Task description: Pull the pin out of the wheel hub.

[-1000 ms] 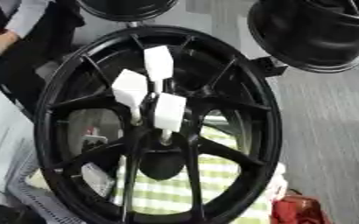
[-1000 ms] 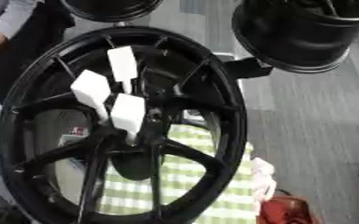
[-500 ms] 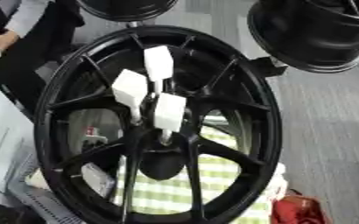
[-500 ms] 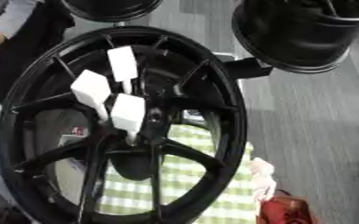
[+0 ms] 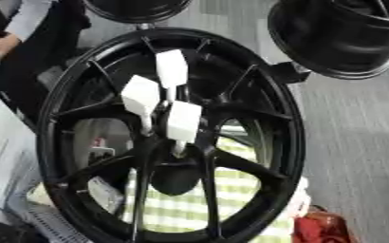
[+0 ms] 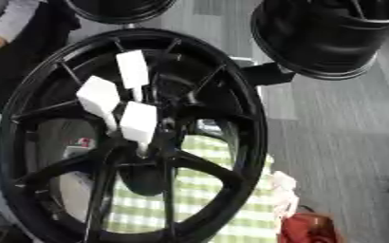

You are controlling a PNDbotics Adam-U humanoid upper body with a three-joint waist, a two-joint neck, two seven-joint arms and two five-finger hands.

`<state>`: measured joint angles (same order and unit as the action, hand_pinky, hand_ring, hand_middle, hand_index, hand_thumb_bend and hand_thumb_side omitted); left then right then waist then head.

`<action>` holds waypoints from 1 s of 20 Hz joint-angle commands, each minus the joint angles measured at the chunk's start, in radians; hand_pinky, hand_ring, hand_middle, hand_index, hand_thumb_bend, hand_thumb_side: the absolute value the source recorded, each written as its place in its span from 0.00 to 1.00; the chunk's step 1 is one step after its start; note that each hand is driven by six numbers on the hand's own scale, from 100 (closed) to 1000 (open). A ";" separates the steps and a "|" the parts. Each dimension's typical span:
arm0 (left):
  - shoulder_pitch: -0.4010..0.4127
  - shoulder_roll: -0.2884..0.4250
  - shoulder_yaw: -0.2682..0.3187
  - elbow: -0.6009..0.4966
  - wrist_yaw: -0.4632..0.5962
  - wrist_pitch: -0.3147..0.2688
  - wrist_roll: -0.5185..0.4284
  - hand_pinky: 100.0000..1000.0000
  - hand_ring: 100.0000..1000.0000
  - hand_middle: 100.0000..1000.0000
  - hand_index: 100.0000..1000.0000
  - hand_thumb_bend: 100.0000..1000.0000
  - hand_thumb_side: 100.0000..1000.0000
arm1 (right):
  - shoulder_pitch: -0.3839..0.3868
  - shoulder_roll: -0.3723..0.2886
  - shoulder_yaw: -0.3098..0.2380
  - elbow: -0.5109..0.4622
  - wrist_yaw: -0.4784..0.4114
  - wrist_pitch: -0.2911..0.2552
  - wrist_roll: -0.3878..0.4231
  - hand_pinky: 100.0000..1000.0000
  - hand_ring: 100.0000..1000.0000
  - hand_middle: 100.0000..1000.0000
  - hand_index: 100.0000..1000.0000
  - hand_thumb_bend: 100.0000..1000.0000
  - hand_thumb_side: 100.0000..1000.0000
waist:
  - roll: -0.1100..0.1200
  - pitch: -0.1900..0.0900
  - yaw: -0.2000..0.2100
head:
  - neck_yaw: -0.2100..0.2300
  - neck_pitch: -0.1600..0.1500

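Note:
A large black spoked wheel (image 5: 90,80) fills the middle of both eye views, seen from above. Three white block-headed pins stand in its hub (image 5: 174,156): one at the back (image 5: 171,68), one at the left (image 5: 141,95) and one nearest me (image 5: 184,120). Each has a thin shaft going down into the hub. Neither of my hands shows in either view.
A green and white checked cloth (image 5: 181,209) lies under the wheel. Other black rims stand at the back right (image 5: 339,38) and back centre (image 5: 135,8). A red object (image 5: 318,230) lies at the lower right. A person sits at the far left (image 5: 19,28). Grey floor stretches to the right.

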<state>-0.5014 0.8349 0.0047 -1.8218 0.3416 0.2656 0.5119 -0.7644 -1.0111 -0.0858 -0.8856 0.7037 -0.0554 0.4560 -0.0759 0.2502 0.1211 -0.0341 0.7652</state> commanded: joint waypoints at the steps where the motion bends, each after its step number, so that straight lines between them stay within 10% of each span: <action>1: -0.007 0.036 0.016 -0.005 -0.002 0.001 0.001 0.80 0.80 0.80 0.81 0.72 0.75 | -0.014 -0.062 -0.011 -0.020 0.027 0.002 0.031 0.98 0.97 0.91 0.86 0.32 0.00 | 0.003 -0.021 -0.003 | 0.000 0.005; 9: -0.007 0.033 0.015 -0.004 0.000 0.000 0.002 0.80 0.80 0.80 0.81 0.71 0.75 | -0.017 -0.058 -0.015 -0.026 0.022 0.009 0.021 0.97 0.95 0.89 0.84 0.24 0.00 | 0.002 -0.021 -0.005 | -0.002 0.005; 12: -0.006 0.034 0.015 -0.004 0.000 0.000 0.001 0.80 0.80 0.80 0.81 0.72 0.75 | -0.021 -0.055 -0.024 -0.031 0.001 0.030 -0.028 0.94 0.89 0.82 0.80 0.00 0.37 | 0.003 -0.022 -0.005 | -0.001 0.005; 20: -0.006 0.033 0.016 -0.004 0.000 -0.001 0.000 0.80 0.81 0.80 0.81 0.71 0.75 | -0.025 -0.051 -0.015 -0.060 -0.100 0.045 -0.105 0.93 0.87 0.78 0.79 0.00 0.44 | 0.003 -0.023 -0.004 | -0.004 0.005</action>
<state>-0.5004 0.8349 0.0047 -1.8170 0.3416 0.2655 0.5119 -0.7736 -1.0117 -0.0926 -0.9218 0.6195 -0.0112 0.3612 -0.0758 0.2481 0.1178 -0.0357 0.7652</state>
